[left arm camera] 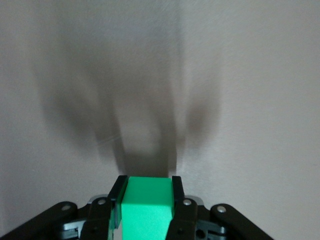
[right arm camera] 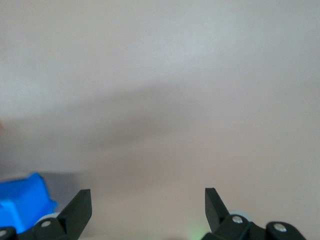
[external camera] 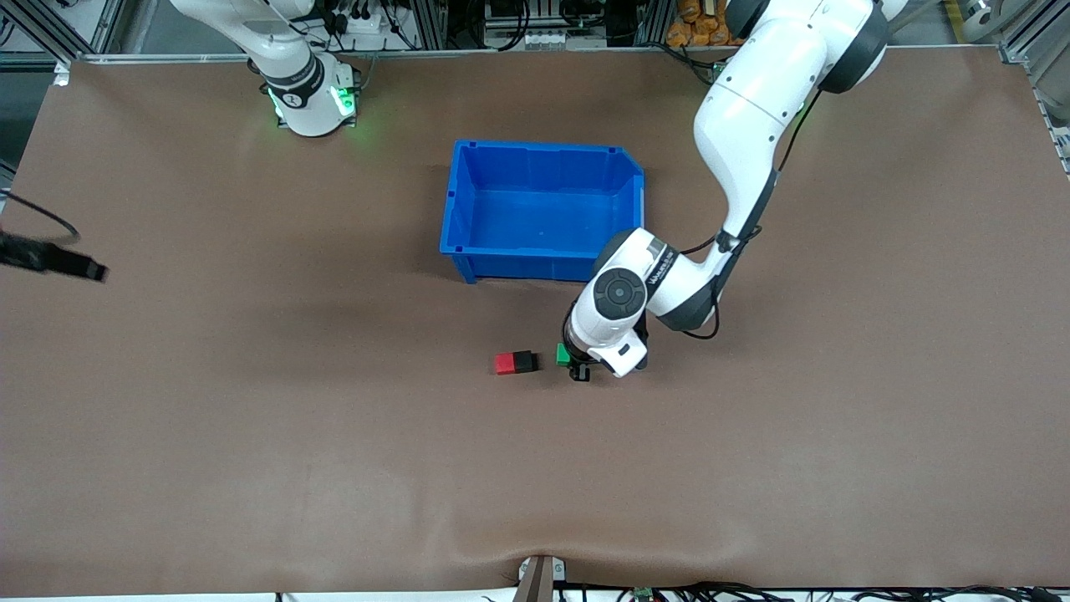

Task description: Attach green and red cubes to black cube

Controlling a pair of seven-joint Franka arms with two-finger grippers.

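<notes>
My left gripper [external camera: 577, 368] is shut on the green cube [external camera: 563, 354], low over the table and nearer to the front camera than the blue bin. In the left wrist view the green cube [left arm camera: 147, 210] sits squarely between the two black fingers [left arm camera: 117, 192] of the left gripper [left arm camera: 147, 182], its shadow just ahead on the table. The red cube [external camera: 505, 364] and the black cube [external camera: 526, 361] lie joined side by side on the table, the black one a small gap from the green cube. My right gripper [right arm camera: 147, 197] hangs open and empty above bare table.
An empty blue bin [external camera: 543, 150] stands mid-table, farther from the front camera than the cubes; one corner of the bin [right arm camera: 22, 202] shows in the right wrist view. My right gripper, dark and blurred, with a cable [external camera: 50, 257], juts in at the left edge of the front view.
</notes>
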